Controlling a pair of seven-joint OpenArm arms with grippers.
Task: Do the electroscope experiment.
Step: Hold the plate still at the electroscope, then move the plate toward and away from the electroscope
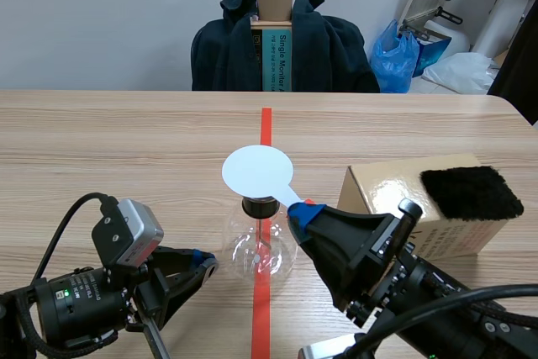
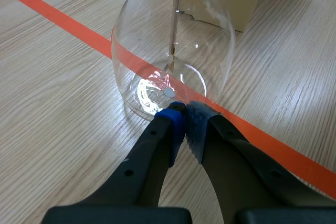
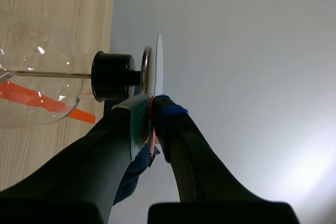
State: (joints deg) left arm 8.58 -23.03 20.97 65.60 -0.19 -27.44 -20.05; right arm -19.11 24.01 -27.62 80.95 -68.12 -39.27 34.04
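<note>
1. Electroscope: a clear glass flask stands upright at mid-bench, on the orange-red tape line. A black stopper plugs its neck.
2. The left wrist view shows a thin metal rod hanging down inside the flask.
3. The right wrist view shows a metal plate fixed just above the stopper.
4. A white disc with a short handle lies flat over the top of the electroscope, against the metal plate as far as can be seen.
5. Right tool: narrow, fingers clamped on the handle of the white disc, beside the flask neck.
6. Left tool: low on the bench, fingers closed pad to pad with nothing between. Its tips sit at the foot of the flask wall; I cannot tell whether they touch it.
7. A cardboard box sits on the bench behind the right arm, with a black fur pad on top of it.
</note>
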